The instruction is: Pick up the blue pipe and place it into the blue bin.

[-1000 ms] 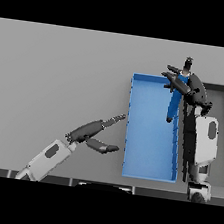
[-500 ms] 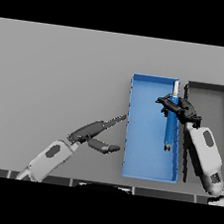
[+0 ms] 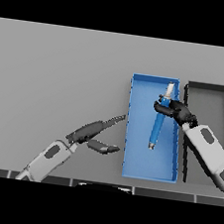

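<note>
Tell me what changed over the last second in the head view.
The right hand, curled round the blue pipe, came in from the far right corner of the blue bin toward its middle; the pipe now hangs lengthwise over the bin floor, top end tipped toward the black tray. The left hand, bin and tray stayed put.

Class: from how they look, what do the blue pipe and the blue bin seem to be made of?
Blue pipe: probably plastic or painted metal, smooth blue body with paler grey ends. Blue bin: likely plastic, matte uniform blue, thin straight walls. Neither is certain.
</note>
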Robot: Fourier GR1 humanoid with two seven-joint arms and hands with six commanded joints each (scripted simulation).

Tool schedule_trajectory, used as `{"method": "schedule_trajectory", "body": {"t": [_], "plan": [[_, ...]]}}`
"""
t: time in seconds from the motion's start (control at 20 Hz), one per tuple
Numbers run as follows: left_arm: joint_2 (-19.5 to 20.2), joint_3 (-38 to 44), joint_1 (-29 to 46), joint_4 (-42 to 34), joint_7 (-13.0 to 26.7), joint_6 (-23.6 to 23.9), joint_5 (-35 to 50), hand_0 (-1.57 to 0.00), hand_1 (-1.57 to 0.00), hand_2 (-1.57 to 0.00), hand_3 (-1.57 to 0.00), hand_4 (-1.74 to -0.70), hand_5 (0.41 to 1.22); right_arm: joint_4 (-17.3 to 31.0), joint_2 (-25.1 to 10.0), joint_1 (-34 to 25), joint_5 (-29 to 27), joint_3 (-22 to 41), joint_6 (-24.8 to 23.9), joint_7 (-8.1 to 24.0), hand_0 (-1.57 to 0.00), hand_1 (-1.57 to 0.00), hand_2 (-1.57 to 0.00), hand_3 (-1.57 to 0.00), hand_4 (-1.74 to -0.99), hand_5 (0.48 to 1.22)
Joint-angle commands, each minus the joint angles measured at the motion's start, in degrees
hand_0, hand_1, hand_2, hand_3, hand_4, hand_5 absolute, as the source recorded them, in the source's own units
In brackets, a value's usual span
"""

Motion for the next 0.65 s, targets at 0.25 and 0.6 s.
{"method": "schedule_trajectory", "body": {"t": [0.25,0.6], "plan": [[0.1,-0.2,0.6,-0.7,0.6,0.2,0.1,0.00,0.00,0.00,0.00,-0.83,0.472,0.7,-0.2,0.1,1.7,0.3,-1.5,-1.1,-0.04,-0.03,-0.03,-0.02,-1.182,0.795],[-0.2,-0.4,0.4,0.3,0.3,0.3,-0.6,0.00,0.00,0.00,0.00,-0.83,0.474,-0.5,0.0,0.4,1.8,0.8,-1.2,-1.3,-0.02,-0.01,-0.01,-0.01,-1.186,0.769]]}}
